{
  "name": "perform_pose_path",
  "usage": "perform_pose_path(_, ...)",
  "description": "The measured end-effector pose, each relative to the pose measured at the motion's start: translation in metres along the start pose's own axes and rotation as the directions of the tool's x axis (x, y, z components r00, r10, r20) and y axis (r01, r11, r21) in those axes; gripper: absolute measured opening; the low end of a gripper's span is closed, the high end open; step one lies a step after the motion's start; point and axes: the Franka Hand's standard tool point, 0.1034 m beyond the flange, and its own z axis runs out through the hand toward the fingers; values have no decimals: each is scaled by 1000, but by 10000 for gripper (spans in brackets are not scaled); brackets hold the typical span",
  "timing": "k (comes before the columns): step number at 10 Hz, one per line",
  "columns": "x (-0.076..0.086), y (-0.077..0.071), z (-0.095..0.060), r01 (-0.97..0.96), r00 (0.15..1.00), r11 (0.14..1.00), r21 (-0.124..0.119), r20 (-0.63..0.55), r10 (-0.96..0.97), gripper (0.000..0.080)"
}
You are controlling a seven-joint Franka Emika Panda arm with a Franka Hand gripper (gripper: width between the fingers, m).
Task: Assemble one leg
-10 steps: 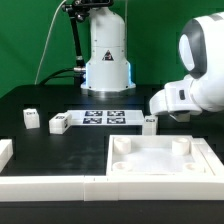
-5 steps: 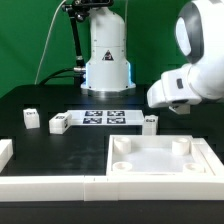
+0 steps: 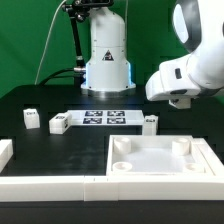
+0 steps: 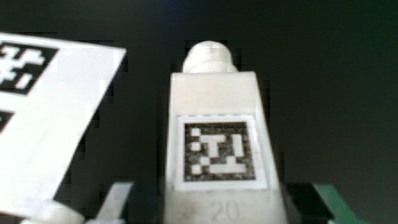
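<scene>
Leg (image 4: 217, 120) is in the gripper (image 4: 217, 203), seen close up in the wrist view. It is a white block with its black-and-white tag facing the camera and a rounded peg on the end pointing away from the camera. Jaws are clamped on the leg, with one finger showing on each side of its near end; the fingers (image 4: 121, 200) are cut off by the frame edge, so the contact itself is hard to see. The leg runs straight out from the gripper, centred between the fingers and not skewed. Behind it is dark table, with a corner of the marker board (image 4: 50, 95) off to one side, clear of the leg.

In the exterior view the arm (image 3: 188, 75) comes in from the upper part of the exterior view's right. Its bulky white wrist casing is raised above the table (image 3: 60, 145), beyond the right end of the marker board (image 3: 105, 117). Gripper and held leg are tucked under that casing, with the leg showing as a small white block just below it.

Three spare legs (image 3: 58, 123) stand on the table. Two are on the exterior view's left of the marker board and one is just beside its right end. The tray piece (image 3: 160, 158) lies flat in the foreground, recessed corners up, well below the wrist. A border bar (image 3: 45, 185) lies along the front edge. The robot base (image 3: 107, 55) stands at the back centre.
</scene>
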Motion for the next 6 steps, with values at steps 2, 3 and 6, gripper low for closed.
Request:
perform_pose_path(2,8,8,-19,21,972,1000,1,-235,-20,292)
perform_pose_path(3,2,12,-30,26,957,1000,-2,-288,-26,292)
perform_pose_path(6,10,11,-44,34,833,999,0,-553,-29,292)
